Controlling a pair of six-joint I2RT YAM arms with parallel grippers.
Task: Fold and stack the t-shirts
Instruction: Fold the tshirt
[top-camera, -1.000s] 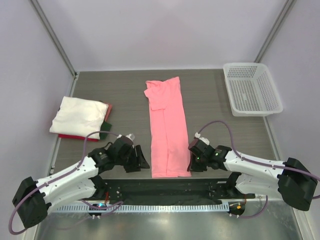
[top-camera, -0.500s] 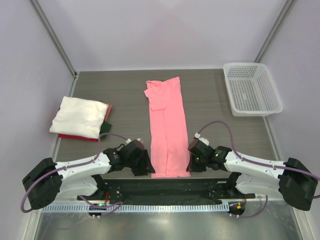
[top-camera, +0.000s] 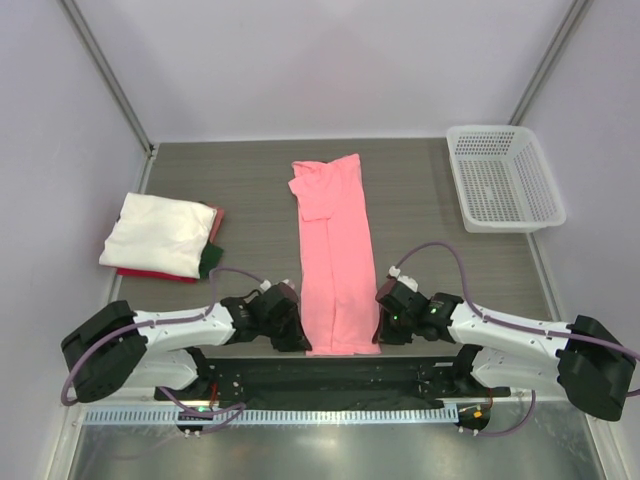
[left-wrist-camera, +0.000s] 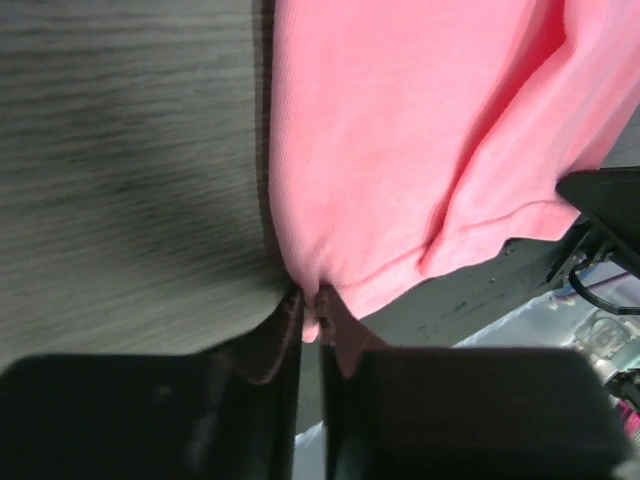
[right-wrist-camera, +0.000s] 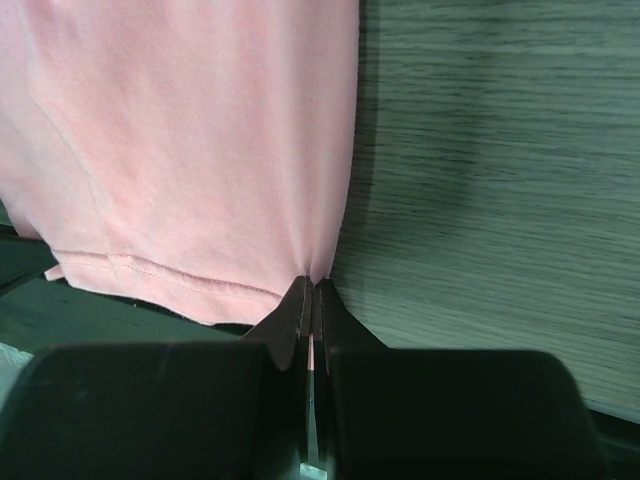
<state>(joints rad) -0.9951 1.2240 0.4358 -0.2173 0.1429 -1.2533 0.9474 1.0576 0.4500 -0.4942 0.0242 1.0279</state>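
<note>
- Mid-tabletop (top-camera: 440, 200): the salmon-pink t-shirt (top-camera: 336, 250) lies flat as one long narrow strip, running from the far side toward the arm bases. Its sleeve end is far and its hem sits at the near edge.
- We note the left end effector (top-camera: 295, 335) at the strip's near-left corner. In the left wrist view its jaws are drawn close together, with a small tuck of pink hem pinched between the fingertips (left-wrist-camera: 285, 318).
- We note the right end effector (top-camera: 383, 325) at the near-right corner. In the right wrist view its jaws are pressed nearly flush, clamping the shirt's side edge just above the stitched hem, and the cloth puckers into the pinch.
- Both arms lie low over the near edge, one on each side of the strip.
- Left side of the tabletop, well apart from the pink strip: the white t-shirt (top-camera: 160, 235), folded, rests on top of the red t-shirt (top-camera: 150, 273), of which only edges show.
- A dark green patch (top-camera: 210, 262) shows at that stack's near-right corner; we cannot tell what it is.
- Far right corner: the white mesh basket (top-camera: 510, 226) stands upright, apart from all the shirts.
</note>
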